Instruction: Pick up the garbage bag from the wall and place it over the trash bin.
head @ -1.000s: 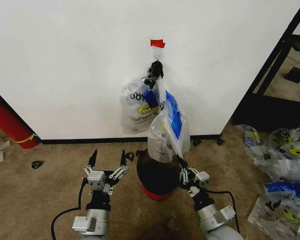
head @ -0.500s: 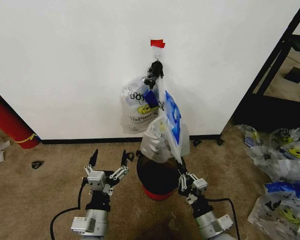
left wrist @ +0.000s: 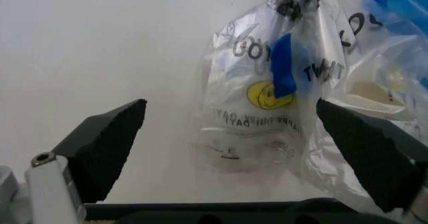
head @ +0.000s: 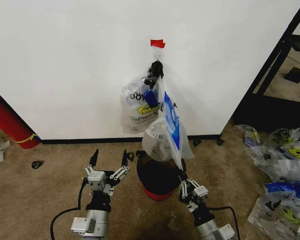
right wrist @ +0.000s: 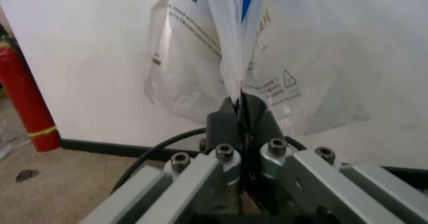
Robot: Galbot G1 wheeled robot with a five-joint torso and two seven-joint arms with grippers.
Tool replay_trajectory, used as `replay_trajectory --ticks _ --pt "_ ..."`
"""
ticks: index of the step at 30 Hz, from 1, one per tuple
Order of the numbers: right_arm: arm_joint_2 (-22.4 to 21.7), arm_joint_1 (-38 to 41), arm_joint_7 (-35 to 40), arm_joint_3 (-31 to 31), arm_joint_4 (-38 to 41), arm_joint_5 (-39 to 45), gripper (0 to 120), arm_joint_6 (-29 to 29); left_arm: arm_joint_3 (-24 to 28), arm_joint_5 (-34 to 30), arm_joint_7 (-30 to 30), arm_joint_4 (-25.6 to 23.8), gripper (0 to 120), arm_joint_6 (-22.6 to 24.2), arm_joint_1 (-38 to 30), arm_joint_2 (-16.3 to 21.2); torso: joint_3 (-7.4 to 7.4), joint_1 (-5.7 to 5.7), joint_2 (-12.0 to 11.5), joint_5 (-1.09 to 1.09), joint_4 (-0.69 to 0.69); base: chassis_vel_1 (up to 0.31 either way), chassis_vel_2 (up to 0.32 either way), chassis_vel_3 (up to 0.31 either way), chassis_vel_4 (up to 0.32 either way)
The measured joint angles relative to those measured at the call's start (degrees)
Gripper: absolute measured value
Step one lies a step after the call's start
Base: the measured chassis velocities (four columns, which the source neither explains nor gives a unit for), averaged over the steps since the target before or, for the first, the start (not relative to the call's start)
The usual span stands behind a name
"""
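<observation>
My right tool (head: 185,185) is clenched on the bottom corner of the thin see-through plastic garbage bag with blue patches and dark lettering (head: 169,131); in the right wrist view its two dark pads (right wrist: 227,125) are pressed together with the plastic running up out of them. The bag is drawn into a taut, narrow slant from that tool up to the small hook (head: 157,63) on the plain white wall with a black baseboard (head: 65,60), just below the red tape strip (head: 157,43). Its top is on the hook, its lower end in my grip.

The small round black wire-mesh trash bin with a red base (head: 157,176) stands on the brown carpet floor (head: 35,200) close to the wall, under the hook. My right tool sits at the bin's rim on the robot's right side, and the bag's lower bulge hangs just above the bin's far edge.

A thick bunch of like bags with a black top (head: 139,102) hangs from the same hook, touching the garbage bag on the bin's left side.

My left tool (head: 109,161) is released, fingers spread wide, just beside the bin on its left, holding nothing. Left of it the carpet lies open as far as a long red cylinder (head: 7,120) by the wall. Right of the bin, a heap of smiley-print bags (head: 285,175) crowds the floor.
</observation>
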Motion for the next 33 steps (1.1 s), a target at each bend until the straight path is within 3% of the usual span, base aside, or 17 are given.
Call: replay_trajectory --ticks 10,15,18,21,22,25,26,28,29,30,32,33 --pt "0.0 0.4 0.7 0.1 0.3 -0.2 0 0.1 1.4 -0.9 0.0 -0.9 100 0.8 0.0 1.1 0.0 0.0 0.0 0.0 -0.01 0.0 0.0 0.0 0.0" --pt "-0.5 5.9 2.1 0.0 1.1 0.1 0 -3.1 4.2 -8.4 -0.2 -4.5 100 5.5 -1.6 6.8 0.0 0.0 0.0 0.0 0.02 0.0 0.0 0.0 0.0" --pt "-0.7 9.6 2.9 -0.3 1.2 -0.2 0 -5.2 6.2 -19.8 -1.6 -8.0 100 11.5 -5.8 13.9 0.0 0.0 0.0 -0.01 0.01 0.0 0.0 0.0 0.0" --pt "0.4 12.5 3.5 -1.2 0.4 -0.9 0 -7.2 7.0 -35.6 -5.1 -10.7 100 17.1 -16.4 26.3 0.01 0.0 0.0 -0.02 -0.01 0.0 0.0 0.0 0.0" --pt "0.4 12.5 3.5 -1.2 0.4 -0.9 0 -7.2 7.0 -35.6 -5.1 -10.7 100 17.1 -16.4 26.3 0.01 0.0 0.0 -0.02 -0.01 0.0 0.0 0.0 0.0" --pt "1.3 13.9 3.7 -1.7 -0.8 -1.9 0 -7.8 11.2 -47.2 -8.5 -11.0 100 21.0 -27.8 32.5 0.01 0.0 0.0 -0.02 0.01 0.0 0.0 0.0 0.0" --pt "1.5 14.1 3.7 -1.8 -1.0 -2.0 0 -7.9 12.5 -48.8 -9.0 -10.9 100 21.5 -30.3 33.2 0.01 0.01 0.0 -0.02 0.01 0.0 0.0 0.0 0.0" --pt "2.3 14.6 3.8 -2.0 -1.7 -2.6 0 -8.0 19.0 -53.8 -11.0 -9.4 99 23.8 -42.0 35.0 0.01 0.01 0.0 -0.02 -0.03 0.0 0.0 0.0 0.0" --pt "2.5 14.6 3.8 -2.0 -1.9 -2.9 0 -8.0 22.4 -55.0 -12.0 -8.0 99 24.9 -47.4 35.1 0.01 0.0 0.0 -0.01 0.0 0.0 0.0 0.0 0.0" --pt "2.5 14.6 3.8 -2.0 -1.9 -2.9 0 -8.0 22.4 -55.0 -12.0 -8.0 99 24.9 -47.4 35.1 0.01 0.0 0.0 -0.01 0.0 0.0 0.0 0.0 0.0" --pt "2.6 14.5 3.8 -1.6 -2.2 -3.2 0 -7.8 27.5 -55.7 -13.9 -5.5 99 26.9 -54.7 34.6 0.01 0.01 0.0 -0.01 0.02 0.0 0.0 0.0 0.0" --pt "2.6 14.3 3.8 -1.0 -2.2 -3.3 0 -7.5 32.3 -56.1 -15.9 -3.2 99 29.1 -60.8 33.6 0.02 0.01 0.0 -0.01 0.02 0.0 0.0 0.0 0.0"
